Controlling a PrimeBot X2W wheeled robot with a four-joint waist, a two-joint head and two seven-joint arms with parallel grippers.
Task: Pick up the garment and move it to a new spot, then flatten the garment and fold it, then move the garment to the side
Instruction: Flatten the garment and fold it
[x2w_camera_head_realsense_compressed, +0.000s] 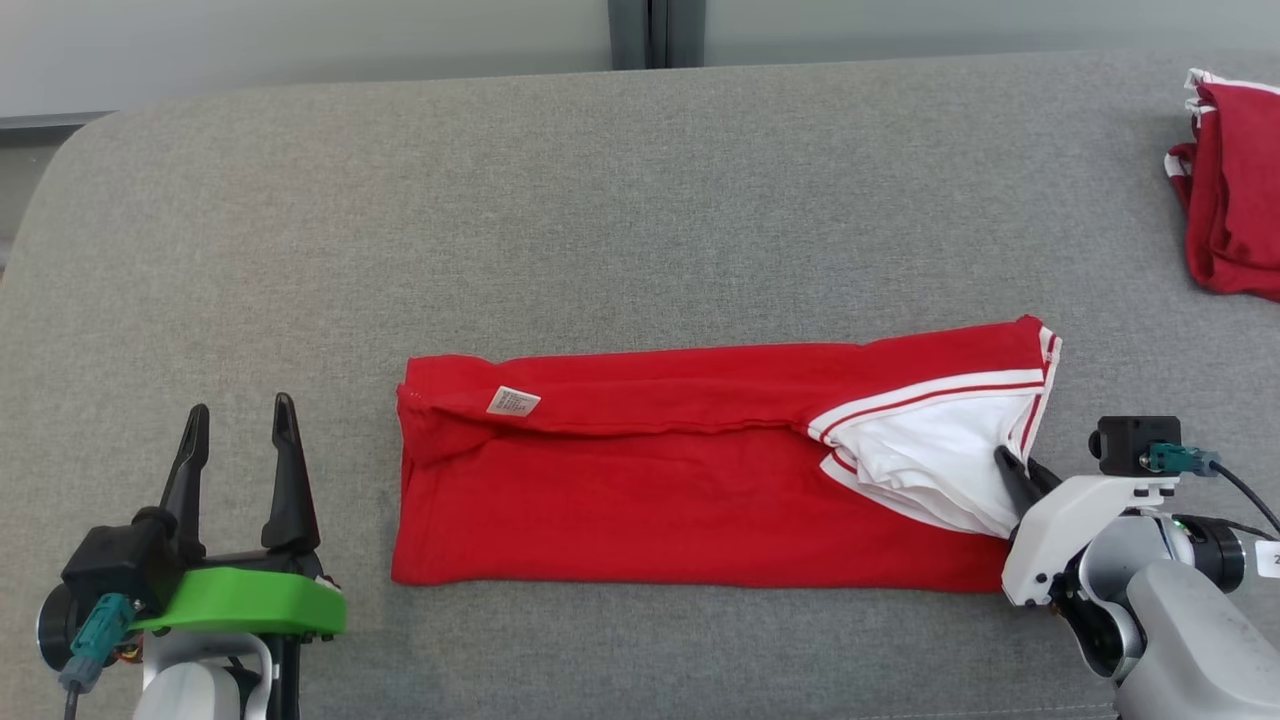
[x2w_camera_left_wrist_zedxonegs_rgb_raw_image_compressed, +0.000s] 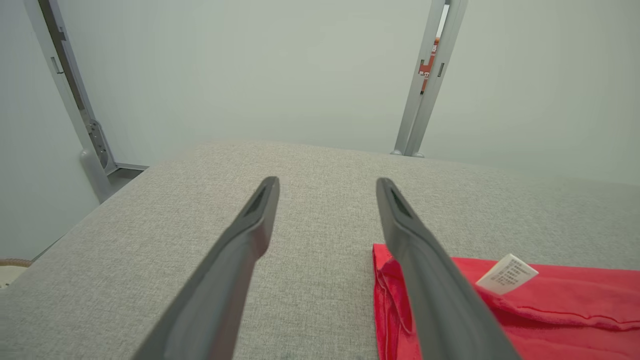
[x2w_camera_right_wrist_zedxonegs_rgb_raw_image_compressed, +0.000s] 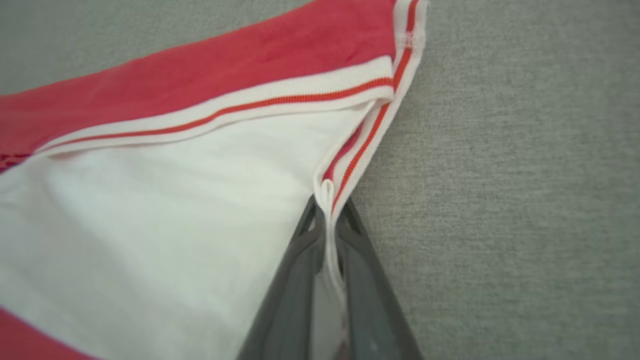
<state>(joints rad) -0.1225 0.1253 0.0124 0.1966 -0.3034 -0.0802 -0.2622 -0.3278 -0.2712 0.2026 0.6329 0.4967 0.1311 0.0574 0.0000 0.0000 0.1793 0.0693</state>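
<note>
Right gripper (x2w_camera_right_wrist_zedxonegs_rgb_raw_image_compressed: 328, 205) tight on garment (x2w_camera_head_realsense_compressed: 650, 500) edge — left gripper (x2w_camera_head_realsense_compressed: 240, 406) agape

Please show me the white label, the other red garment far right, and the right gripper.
white label (x2w_camera_head_realsense_compressed: 513, 401): head view, its middle.
other red garment (x2w_camera_head_realsense_compressed: 1235, 190): head view, its red body.
right gripper (x2w_camera_right_wrist_zedxonegs_rgb_raw_image_compressed: 327, 207): right wrist view, between its fingertips.
</note>
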